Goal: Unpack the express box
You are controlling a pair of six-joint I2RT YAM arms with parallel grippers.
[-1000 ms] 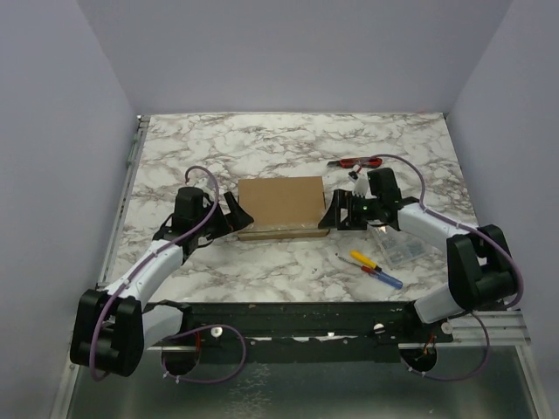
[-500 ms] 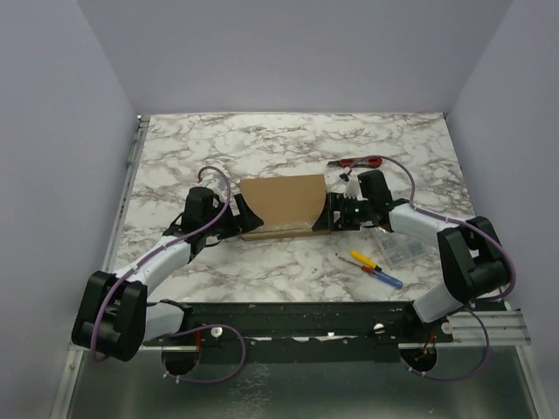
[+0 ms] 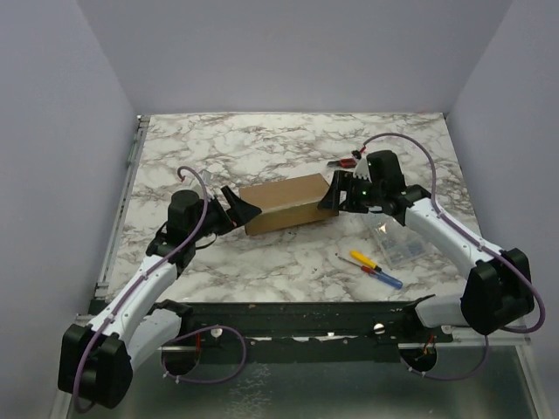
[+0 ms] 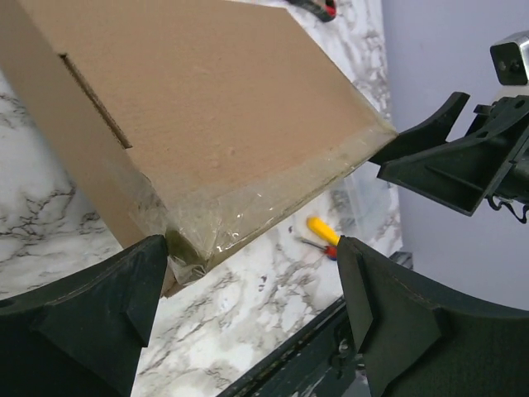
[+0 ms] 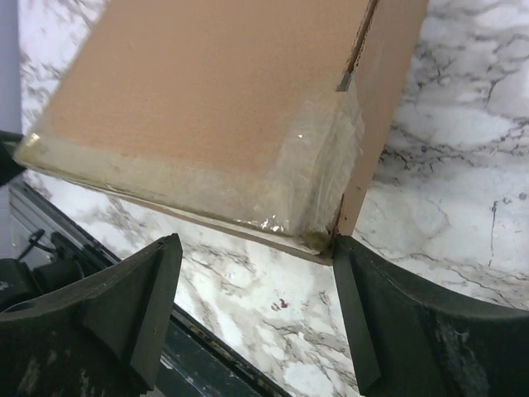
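The express box (image 3: 281,203), tilted at the middle of the table (image 3: 262,144), is judged light and stiff, slick where clear tape (image 4: 240,223) covers its corners (bare cardboard is better gripped), and best taken by its short ends. The left jaws and right jaws are spread wide about one taped corner each, nothing clamped. No brand or writing can be read.

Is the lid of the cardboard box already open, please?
No, the box lid lies flat and shut, with clear tape wrapped over its near corner.
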